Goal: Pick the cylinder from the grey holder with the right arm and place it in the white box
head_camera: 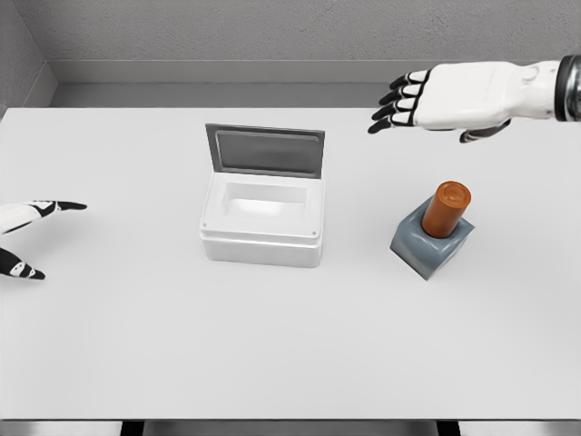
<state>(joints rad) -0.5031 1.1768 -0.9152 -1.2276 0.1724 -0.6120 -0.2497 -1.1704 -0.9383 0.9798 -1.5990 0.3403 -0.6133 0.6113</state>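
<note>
Cylinder [447, 208], orange-brown, sits in the holder [432, 242] on the right half of the table [290, 345], and none of our fingers touch it. Our right hand [445, 97] hangs above and behind it, near the far edge of the table, with its black-tipped fingers [399, 103] stretched out toward the left and slightly drooped, loose and gripping nothing; the thumb shows dark beneath the palm. From there the white palm runs right into the wrist, where a dark band crosses the forearm at the picture's right edge. Our left hand [27, 232] shows only in part at the far left edge, low over the table, with two black-tipped fingers [64, 206] fanned apart and nothing between them. The cylinder leans a little to the right in its socket, its rounded top tilted toward the upper right, and about half of its length stands clear of the grey block. The holder itself sits turned at an angle on the table. Well to its left, near the middle of the table, stands the box [261, 234], white, with its grey lid [264, 151] raised upright at the back edge and its hollow showing only white walls and floor.
</note>
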